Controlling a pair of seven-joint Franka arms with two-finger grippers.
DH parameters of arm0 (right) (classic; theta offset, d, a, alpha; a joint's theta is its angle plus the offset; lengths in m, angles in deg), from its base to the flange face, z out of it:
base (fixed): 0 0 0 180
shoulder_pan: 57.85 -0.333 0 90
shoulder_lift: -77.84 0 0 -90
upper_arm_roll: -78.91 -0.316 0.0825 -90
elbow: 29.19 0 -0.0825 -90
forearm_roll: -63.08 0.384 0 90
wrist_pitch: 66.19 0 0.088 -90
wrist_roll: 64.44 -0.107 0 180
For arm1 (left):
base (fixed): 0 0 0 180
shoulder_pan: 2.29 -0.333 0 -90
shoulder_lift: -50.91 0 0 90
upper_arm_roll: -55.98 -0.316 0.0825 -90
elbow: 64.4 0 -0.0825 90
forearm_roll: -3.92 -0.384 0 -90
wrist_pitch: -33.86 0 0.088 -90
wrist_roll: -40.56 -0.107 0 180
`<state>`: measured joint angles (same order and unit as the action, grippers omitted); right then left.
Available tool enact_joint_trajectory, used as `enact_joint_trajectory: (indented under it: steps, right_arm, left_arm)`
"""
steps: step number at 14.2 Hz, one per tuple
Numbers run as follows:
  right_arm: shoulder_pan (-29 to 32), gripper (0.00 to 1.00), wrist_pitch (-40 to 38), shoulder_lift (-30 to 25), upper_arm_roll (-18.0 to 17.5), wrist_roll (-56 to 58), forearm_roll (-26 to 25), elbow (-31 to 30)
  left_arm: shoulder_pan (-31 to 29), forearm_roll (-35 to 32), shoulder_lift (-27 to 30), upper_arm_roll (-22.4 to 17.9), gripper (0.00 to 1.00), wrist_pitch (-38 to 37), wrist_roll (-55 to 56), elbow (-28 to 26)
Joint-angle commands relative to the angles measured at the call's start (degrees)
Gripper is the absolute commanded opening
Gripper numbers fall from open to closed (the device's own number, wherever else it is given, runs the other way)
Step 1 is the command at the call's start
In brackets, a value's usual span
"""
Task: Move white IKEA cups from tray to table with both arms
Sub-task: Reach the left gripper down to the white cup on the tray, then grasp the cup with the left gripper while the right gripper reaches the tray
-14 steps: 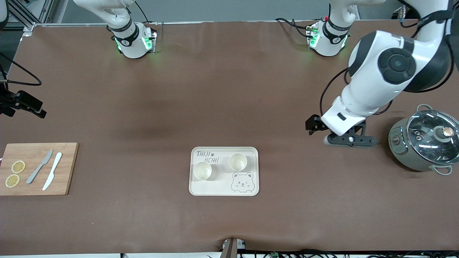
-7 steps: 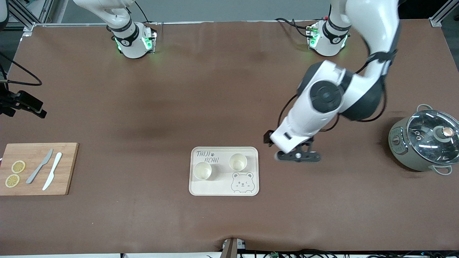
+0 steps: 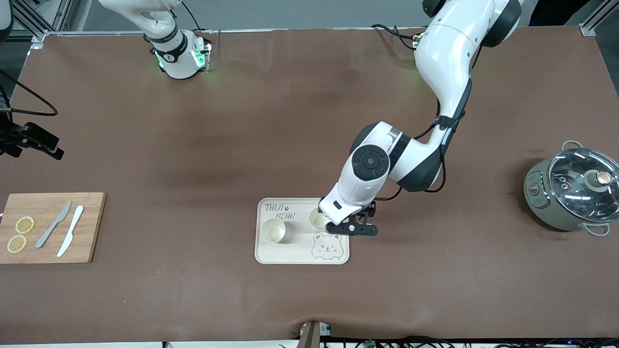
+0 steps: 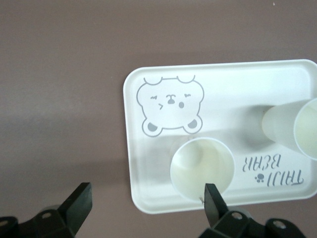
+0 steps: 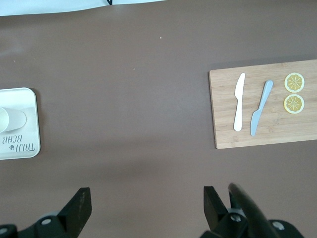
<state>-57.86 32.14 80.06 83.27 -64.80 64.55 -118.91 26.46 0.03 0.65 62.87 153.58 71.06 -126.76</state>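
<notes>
Two white IKEA cups stand upright on a cream bear tray (image 3: 290,253). One cup (image 3: 273,230) is toward the right arm's end. The other cup (image 3: 317,221) stands toward the left arm's end, a little farther from the front camera, and is partly covered by the left arm. My left gripper (image 3: 349,224) hangs open over that end of the tray. In the left wrist view one fingertip (image 4: 213,197) shows at the rim of the closer cup (image 4: 202,168), and the second cup (image 4: 290,126) is farther off. My right gripper (image 5: 146,204) is open over bare table and holds nothing.
A grey pot with a glass lid (image 3: 573,188) sits at the left arm's end. A wooden cutting board (image 3: 48,227) with two knives and lemon slices lies at the right arm's end. My black right gripper (image 3: 31,140) sticks in at that same end.
The left arm has swung from beside the pot across to the tray, its gripper staying open. The cups and the tray have not moved.
</notes>
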Motion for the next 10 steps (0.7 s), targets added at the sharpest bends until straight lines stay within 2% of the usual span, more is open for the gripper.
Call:
enact_joint_trajectory:
  steps: [1,10]
  right_arm:
    - [0.2,1.00,0.5,-0.8,-0.9,-1.0,-0.9,-0.6]
    - [-1.1,1.00,0.1,1.4,-1.1,-0.3,-0.2,0.9]
  left_arm:
    - [1.0,-1.1,-4.0,-0.3,1.00,3.7,0.3,3.4]
    - [3.2,-1.2,-7.5,-1.2,1.00,8.3,6.1,1.9]
